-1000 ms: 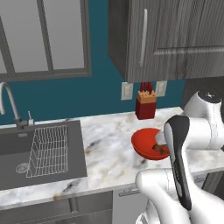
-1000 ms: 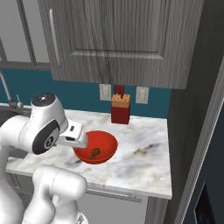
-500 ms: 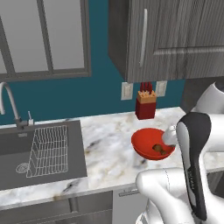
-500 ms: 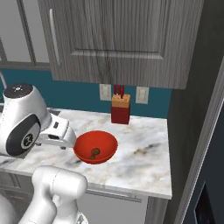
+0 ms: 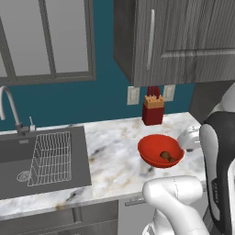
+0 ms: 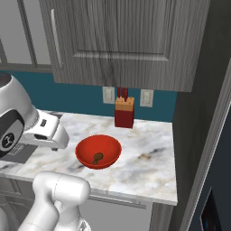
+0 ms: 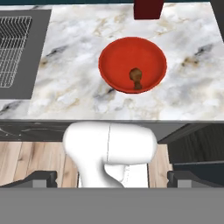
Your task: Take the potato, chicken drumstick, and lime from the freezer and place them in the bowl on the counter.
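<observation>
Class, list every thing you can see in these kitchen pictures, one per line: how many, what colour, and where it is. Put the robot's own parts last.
bowl: one, glossy red, on the counter near the knife block.
chicken drumstick: one, reddish-brown, lying inside the bowl.
counter: one, white-grey marbled, over dark cabinets.
knife block: one, dark red with a tan top, at the back of the counter by the wall.
sink: one, dark grey, set in the counter's left end.
drying rack: one, white wire, in the sink.
tap: one, silver, behind the sink.
wall sockets: two, white, on the teal wall.
upper cabinets: dark grey wood, above the counter.
hand: one, dark fingertips, open, drawn back from the counter.
</observation>
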Available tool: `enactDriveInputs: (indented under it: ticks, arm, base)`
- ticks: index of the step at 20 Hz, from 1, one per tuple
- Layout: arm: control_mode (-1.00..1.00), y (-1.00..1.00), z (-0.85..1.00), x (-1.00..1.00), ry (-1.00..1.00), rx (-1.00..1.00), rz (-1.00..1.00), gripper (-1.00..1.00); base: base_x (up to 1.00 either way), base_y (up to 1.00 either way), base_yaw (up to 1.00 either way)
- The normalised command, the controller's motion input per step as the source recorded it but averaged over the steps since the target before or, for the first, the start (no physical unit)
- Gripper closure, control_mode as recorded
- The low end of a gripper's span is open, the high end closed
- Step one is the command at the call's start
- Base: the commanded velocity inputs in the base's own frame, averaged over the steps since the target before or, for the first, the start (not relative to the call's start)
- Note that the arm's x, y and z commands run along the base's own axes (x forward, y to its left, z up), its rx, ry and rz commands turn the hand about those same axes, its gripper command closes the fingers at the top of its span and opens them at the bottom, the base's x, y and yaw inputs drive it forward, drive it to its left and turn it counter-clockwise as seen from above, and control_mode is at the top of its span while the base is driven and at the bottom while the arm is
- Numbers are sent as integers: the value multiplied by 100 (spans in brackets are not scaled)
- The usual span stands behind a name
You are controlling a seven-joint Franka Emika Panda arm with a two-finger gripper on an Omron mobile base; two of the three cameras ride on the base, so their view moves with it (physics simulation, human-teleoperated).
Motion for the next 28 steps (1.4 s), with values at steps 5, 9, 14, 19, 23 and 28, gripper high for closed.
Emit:
enactDriveInputs:
  ticks: [5,9,14,19,23,28]
  arm:
    - [-100,0,28,-26,0,0,0,-100]
    - [-100,0,14,-13,0,0,0,-100]
    - [-100,0,4,-4,0,0,0,-100]
    - [-100,0,0,-12,1,0,0,-100]
    - [100,0,0,0,0,0,0,-100]
    - [100,0,0,0,0,0,0,-100]
  base:
    - [0,0,0]
    - [0,0,0]
    - [0,0,0]
    - [0,0,0]
    - [-30,23,-2]
    - [-53,100,-18]
